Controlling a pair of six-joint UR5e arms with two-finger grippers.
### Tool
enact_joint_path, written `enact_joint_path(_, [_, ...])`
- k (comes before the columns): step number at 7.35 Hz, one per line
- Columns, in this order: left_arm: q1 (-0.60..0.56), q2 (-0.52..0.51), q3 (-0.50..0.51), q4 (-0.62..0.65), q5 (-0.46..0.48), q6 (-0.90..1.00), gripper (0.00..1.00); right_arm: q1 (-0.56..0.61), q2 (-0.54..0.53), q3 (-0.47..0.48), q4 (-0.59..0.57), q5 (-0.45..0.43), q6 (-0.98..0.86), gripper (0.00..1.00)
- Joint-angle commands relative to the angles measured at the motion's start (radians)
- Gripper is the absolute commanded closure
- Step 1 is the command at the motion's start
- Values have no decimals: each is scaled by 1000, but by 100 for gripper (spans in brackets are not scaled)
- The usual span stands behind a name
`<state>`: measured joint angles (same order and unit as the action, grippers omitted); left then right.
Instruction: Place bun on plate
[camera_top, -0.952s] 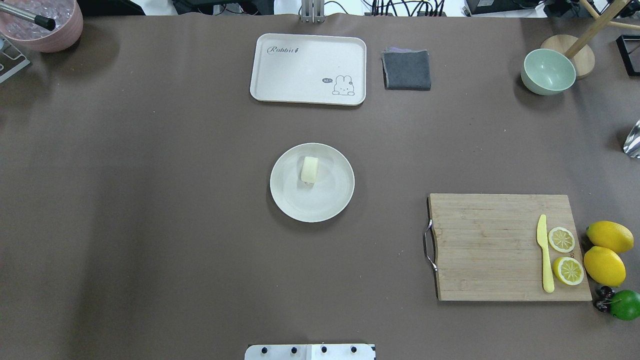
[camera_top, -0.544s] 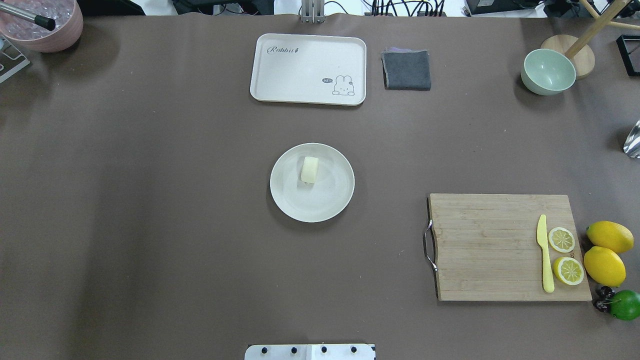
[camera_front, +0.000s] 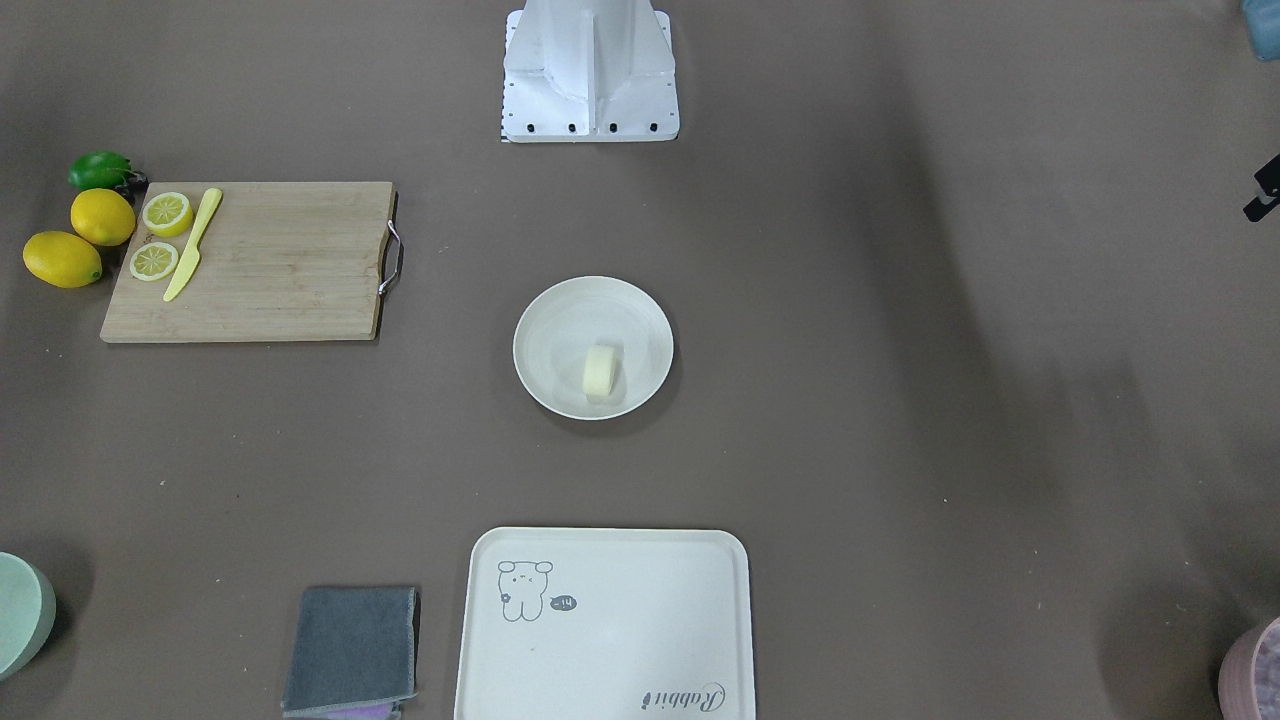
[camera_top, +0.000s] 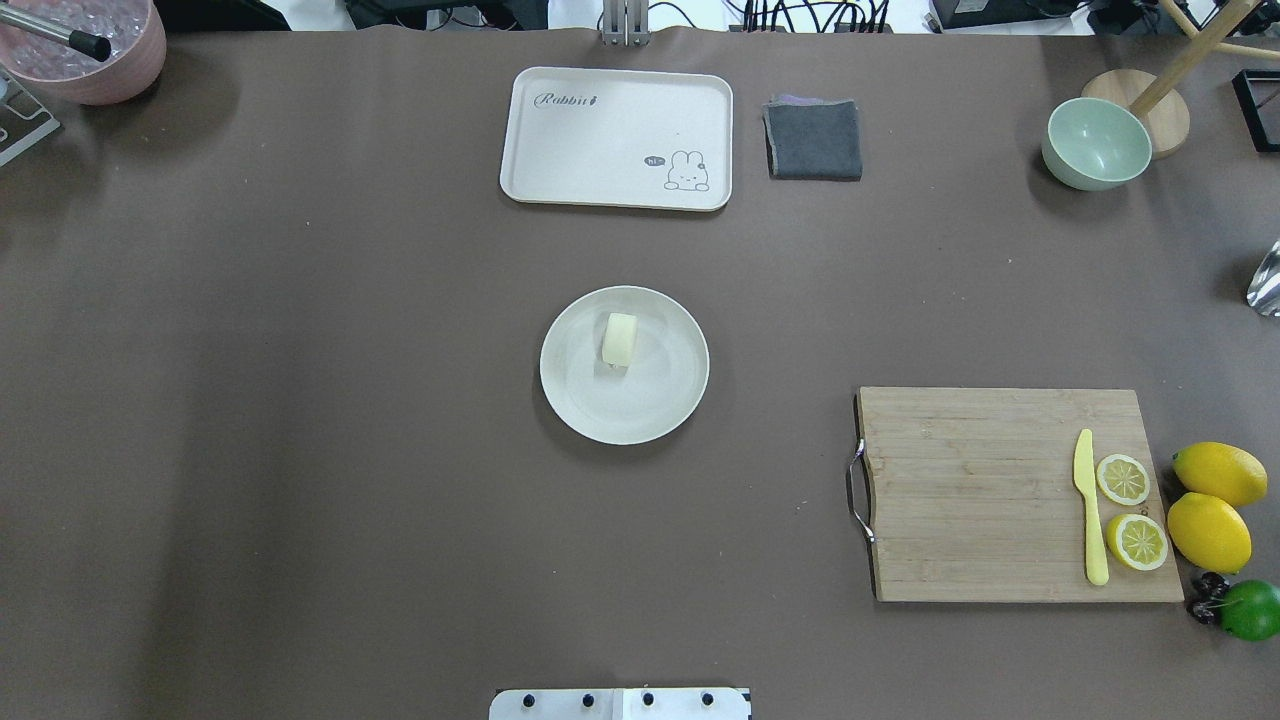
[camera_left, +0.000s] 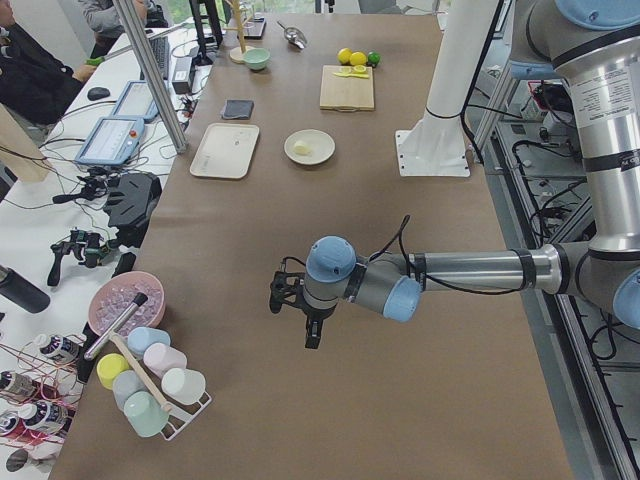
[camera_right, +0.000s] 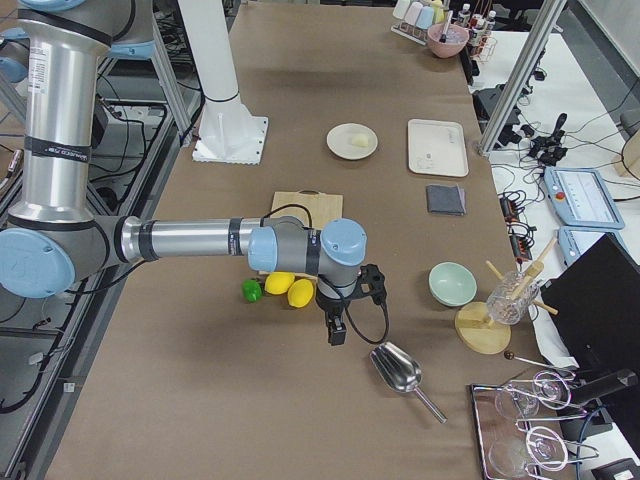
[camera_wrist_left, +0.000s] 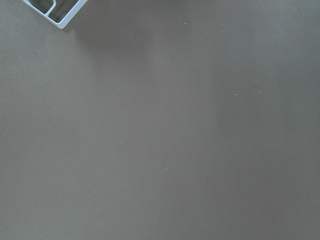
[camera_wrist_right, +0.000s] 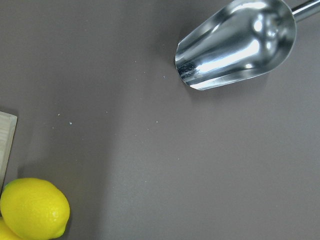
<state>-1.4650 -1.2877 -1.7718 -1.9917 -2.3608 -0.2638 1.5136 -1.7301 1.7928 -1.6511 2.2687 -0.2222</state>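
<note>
The pale cream bun (camera_top: 619, 339) lies on the round off-white plate (camera_top: 575, 405) at the table's middle, toward the plate's far side. The front-facing view shows the same bun (camera_front: 599, 372) inside the plate (camera_front: 540, 320). No gripper is near either. My left gripper (camera_left: 311, 335) hangs over bare table far to the left, seen only in the exterior left view. Far to the right, my right gripper (camera_right: 337, 330) hovers beside two lemons and a metal scoop, seen only in the exterior right view. I cannot tell whether either is open or shut.
A cream tray (camera_top: 616, 138), a grey cloth (camera_top: 813, 140) and a green bowl (camera_top: 1096, 143) sit along the far edge. A wooden cutting board (camera_top: 1000, 495) with a knife and lemon slices lies at right, whole lemons (camera_top: 1210, 530) beside it. A metal scoop (camera_wrist_right: 235, 45) lies under the right wrist.
</note>
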Motion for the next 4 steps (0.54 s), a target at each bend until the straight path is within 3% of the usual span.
enact_joint_path(1, [-3,-7,-15,-1,-1,3,2,0,-5,22,1,5,0,0])
enact_joint_path(4, [-6,19,-1,5,2,3,3,0,-19,3,4,-6,3,0])
